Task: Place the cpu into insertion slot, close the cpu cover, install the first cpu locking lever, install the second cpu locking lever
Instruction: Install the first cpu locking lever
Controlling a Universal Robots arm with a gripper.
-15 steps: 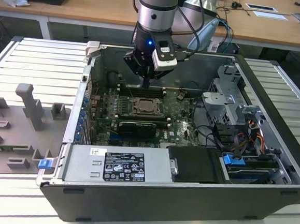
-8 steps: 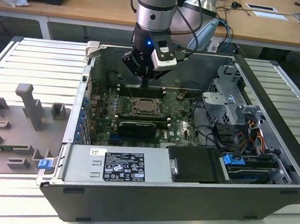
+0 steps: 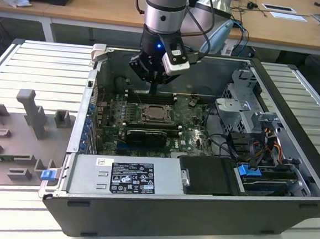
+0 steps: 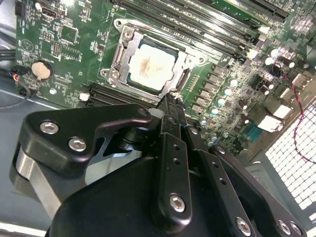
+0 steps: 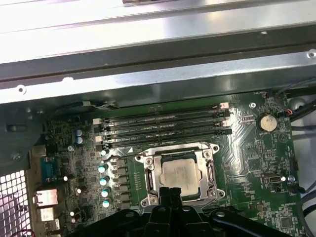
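Observation:
The cpu lies flat in the insertion slot on the green board, silvery top up. It covers the slot's dark inside. The cpu cover, a thin metal frame, lies down around the chip. My gripper hangs well above the socket. Its two black fingers are pressed together with nothing between them. I cannot make out how the locking levers stand.
Long memory slots run beside the socket, toward the case wall. In the exterior view a black card with a fan sits in front of the socket. A drive cage and cables fill the case's right side. Grey fixtures stand outside on the left.

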